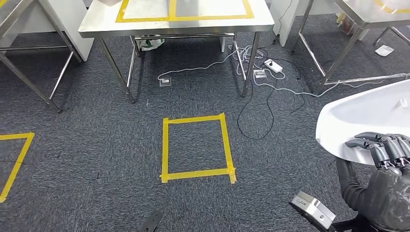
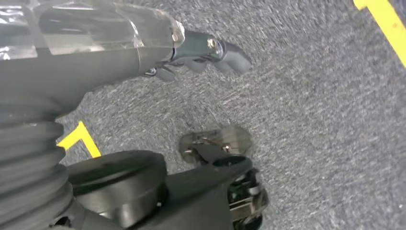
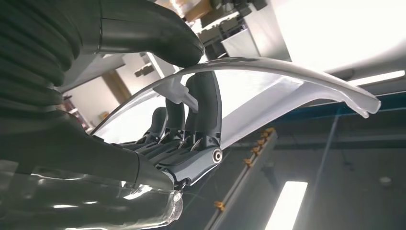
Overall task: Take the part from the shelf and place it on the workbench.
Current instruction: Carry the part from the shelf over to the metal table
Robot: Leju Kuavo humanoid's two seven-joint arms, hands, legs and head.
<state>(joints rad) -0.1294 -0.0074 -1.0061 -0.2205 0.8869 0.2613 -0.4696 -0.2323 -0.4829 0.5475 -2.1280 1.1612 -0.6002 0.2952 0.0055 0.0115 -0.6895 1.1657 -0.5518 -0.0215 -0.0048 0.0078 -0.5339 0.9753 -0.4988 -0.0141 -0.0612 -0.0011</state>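
Gripping the white part (image 1: pixel 367 116), the right hand (image 1: pixel 384 150) sits at the near right of the head view, its dark fingers (image 1: pixel 382 145) curled over the part's lower rim. In the right wrist view the thumb presses on the outer face of the curved shell (image 3: pixel 287 72) while the fingers (image 3: pixel 203 115) brace it from the inner side (a firm pinch, with the part arching away past the hand (image 3: pixel 158 158)). The part is a smooth, pale, curved panel, held off the floor and well apart from any table.

The left hand (image 2: pixel 206 52) appears in the left wrist view above grey carpet (image 2: pixel 311 120), its fingers (image 2: pixel 230 55) loosely bent with nothing in them; how far they are closed I cannot tell, as the frame is blurred.

On the carpet just ahead lies a square outline of yellow tape (image 1: pixel 197 147), with part of another tape outline (image 1: pixel 14 159) at the far left edge. Beyond it, white and black cables (image 1: pixel 256 82) and a power strip (image 1: pixel 273 65) lie tangled on the floor by the table legs. Farthest off stands the steel table (image 1: pixel 92 24), its top marked with yellow tape rectangles (image 1: pixel 183 12); other metal frames (image 1: pixel 29 58) flank it on both sides.
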